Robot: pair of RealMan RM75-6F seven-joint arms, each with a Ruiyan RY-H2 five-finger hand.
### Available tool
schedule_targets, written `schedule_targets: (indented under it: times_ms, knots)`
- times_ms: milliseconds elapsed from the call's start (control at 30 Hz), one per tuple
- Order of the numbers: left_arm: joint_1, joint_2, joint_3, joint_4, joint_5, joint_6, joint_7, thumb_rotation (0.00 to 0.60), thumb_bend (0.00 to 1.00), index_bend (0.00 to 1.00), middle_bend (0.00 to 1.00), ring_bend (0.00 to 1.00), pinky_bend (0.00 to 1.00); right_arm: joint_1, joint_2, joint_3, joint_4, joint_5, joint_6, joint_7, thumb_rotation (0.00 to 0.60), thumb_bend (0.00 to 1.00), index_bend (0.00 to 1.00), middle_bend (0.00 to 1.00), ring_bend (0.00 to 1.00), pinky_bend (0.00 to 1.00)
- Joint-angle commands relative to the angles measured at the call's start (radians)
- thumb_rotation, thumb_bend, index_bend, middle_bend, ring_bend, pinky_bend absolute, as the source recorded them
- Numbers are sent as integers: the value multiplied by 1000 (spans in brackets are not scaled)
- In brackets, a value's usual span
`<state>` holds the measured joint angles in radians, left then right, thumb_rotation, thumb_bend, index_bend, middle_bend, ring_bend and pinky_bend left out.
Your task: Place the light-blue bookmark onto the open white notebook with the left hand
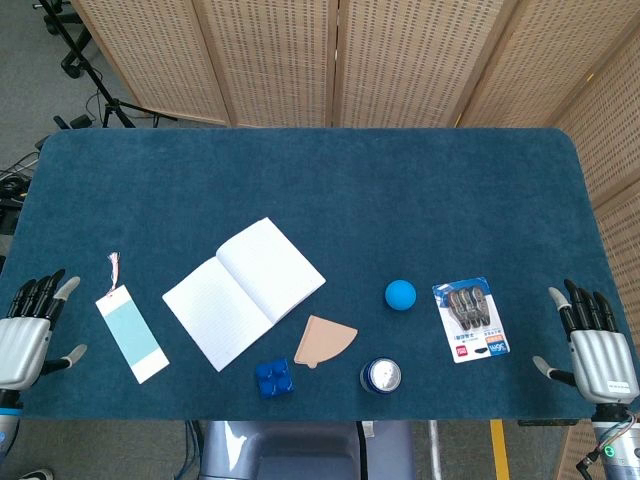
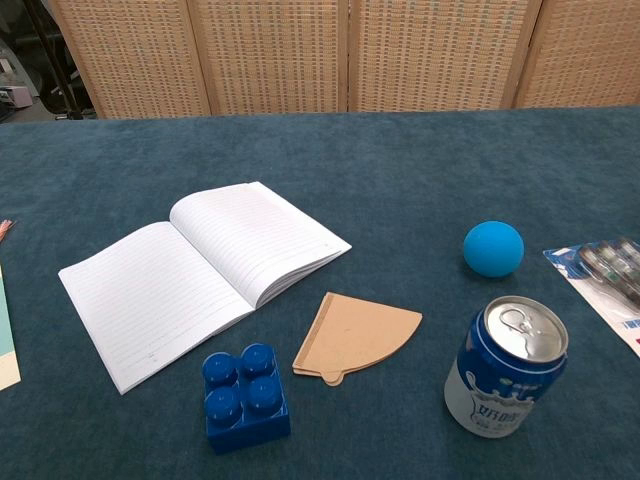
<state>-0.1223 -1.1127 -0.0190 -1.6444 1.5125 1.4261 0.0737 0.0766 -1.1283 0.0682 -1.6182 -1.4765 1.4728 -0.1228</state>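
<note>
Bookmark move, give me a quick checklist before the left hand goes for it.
1. Light-blue bookmark lies flat on the table, nothing on it: ok.
2. Left hand holds nothing, fingers apart, beside the bookmark but not touching it: ok.
3. Open white notebook lies open with bare pages: ok.
4. Stretch of table between bookmark and notebook has nothing on it: ok.
5. Right hand sits at the right table edge, out of the way: ok.
6. Grip on so thin a bookmark: cannot tell.
</note>
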Motion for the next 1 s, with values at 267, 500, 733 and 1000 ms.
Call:
schedule_targets:
  times_ms: [267, 500, 733, 1000]
  knots:
    - [-85, 110, 49, 46, 118, -119, -130, 600, 166, 15, 0, 0, 0, -2, -3, 5, 6, 7, 5, -3, 600, 156, 0, 0, 0, 0]
    - [-144, 161, 85, 91, 202, -183, -161, 600, 167, 15, 0, 0, 0, -2, -10, 6, 6, 9, 7, -19, 600, 156, 0, 0, 0, 0]
    - [-180, 131, 115, 190, 314, -181, -83, 600, 167, 15, 0, 0, 0, -3, -11, 8, 6, 14, 9, -22, 600, 156, 0, 0, 0, 0]
    - [-211, 81, 132, 249, 347, -201, -64, 600, 168, 45, 0, 0, 0, -7, -4, 12, 10, 13, 17, 1, 600, 156, 0, 0, 0, 0]
